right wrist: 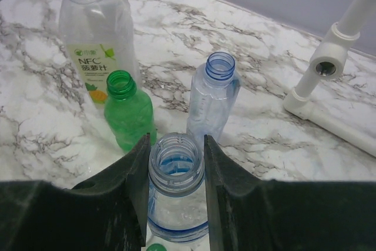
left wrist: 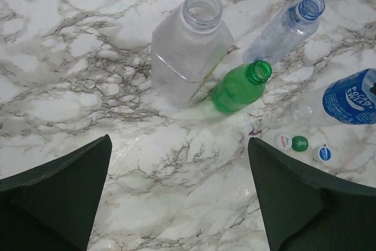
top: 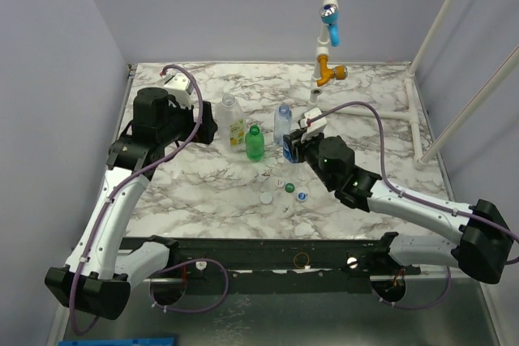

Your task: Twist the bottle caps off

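Observation:
Four bottles stand uncapped mid-table: a tall clear bottle [top: 233,119] [right wrist: 97,39] with a yellowish label, a green bottle [top: 255,143] [left wrist: 239,86], a small clear bottle [top: 282,123] [right wrist: 212,98] and a blue-labelled bottle [top: 289,151] [right wrist: 176,168]. My right gripper [top: 297,145] [right wrist: 175,145] is shut on the blue-labelled bottle's threaded neck. Loose bottle caps lie on the marble in front: a white cap [left wrist: 283,141], a green cap [left wrist: 299,143] [top: 289,188], a blue-and-white cap [left wrist: 324,153] [top: 302,195] and another white cap [top: 267,198]. My left gripper [top: 207,127] [left wrist: 179,142] is open, left of the tall bottle, holding nothing.
A white pipe frame [top: 381,115] [right wrist: 341,57] runs along the back right of the table, with a blue valve [top: 331,26] and an orange valve [top: 328,70] on the upright behind the bottles. Purple walls close in the left and back.

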`<state>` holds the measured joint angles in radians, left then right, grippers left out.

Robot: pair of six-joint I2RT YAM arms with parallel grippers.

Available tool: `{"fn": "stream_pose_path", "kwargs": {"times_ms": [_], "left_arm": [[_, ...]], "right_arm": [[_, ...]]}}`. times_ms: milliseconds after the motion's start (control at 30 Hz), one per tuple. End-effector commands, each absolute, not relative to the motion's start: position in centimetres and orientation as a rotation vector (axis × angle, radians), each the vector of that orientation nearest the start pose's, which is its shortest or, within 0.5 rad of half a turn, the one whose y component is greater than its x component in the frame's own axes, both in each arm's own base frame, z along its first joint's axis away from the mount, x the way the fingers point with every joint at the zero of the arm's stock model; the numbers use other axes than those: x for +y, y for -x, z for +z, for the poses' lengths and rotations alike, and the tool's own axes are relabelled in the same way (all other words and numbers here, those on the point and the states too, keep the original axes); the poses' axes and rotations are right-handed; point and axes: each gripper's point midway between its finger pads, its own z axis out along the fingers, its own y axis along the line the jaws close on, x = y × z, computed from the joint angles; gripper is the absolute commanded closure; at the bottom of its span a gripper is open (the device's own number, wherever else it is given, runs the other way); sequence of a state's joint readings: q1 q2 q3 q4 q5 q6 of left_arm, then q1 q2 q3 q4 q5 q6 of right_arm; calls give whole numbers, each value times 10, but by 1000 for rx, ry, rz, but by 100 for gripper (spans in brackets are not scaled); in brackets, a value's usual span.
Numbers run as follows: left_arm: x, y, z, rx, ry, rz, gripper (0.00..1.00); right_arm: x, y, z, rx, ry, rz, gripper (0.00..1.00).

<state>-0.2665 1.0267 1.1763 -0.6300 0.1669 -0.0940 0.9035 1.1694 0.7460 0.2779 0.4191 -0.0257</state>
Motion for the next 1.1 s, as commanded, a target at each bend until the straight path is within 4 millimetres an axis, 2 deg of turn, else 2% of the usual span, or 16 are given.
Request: {"fn": "stream_pose_path", "kwargs": {"times_ms": [0,200,367,500,633,800,933,1067], "left_arm": [[-98,-300,289,2055,-214,-335,1],[-82,-309,284,2072,-187,-284,1],[-69,-322,279,2106,-167,-254,1],[-66,-323,268,2132,-187,-237,1],[-64,-322,259,2150,-197,-222,1],[-65,-319,255,2144,-204,-232,1],[-63,-322,252,2147,-203,-217,1],[-54,-332,248,2136,-203,-194,1]], "right_arm": [[253,-317,248,1541,342,277,92],[252,-321,221,1571,312,272,90],[251,-319,209,1595,289,291,80],[248,-316,203,1609,281,300,49],[246,-314,201,1626,280,299,35],[243,-311,207,1627,279,299,19],[242,-308,224,1622,278,315,0],[237,-300,250,1626,274,351,0]]}}
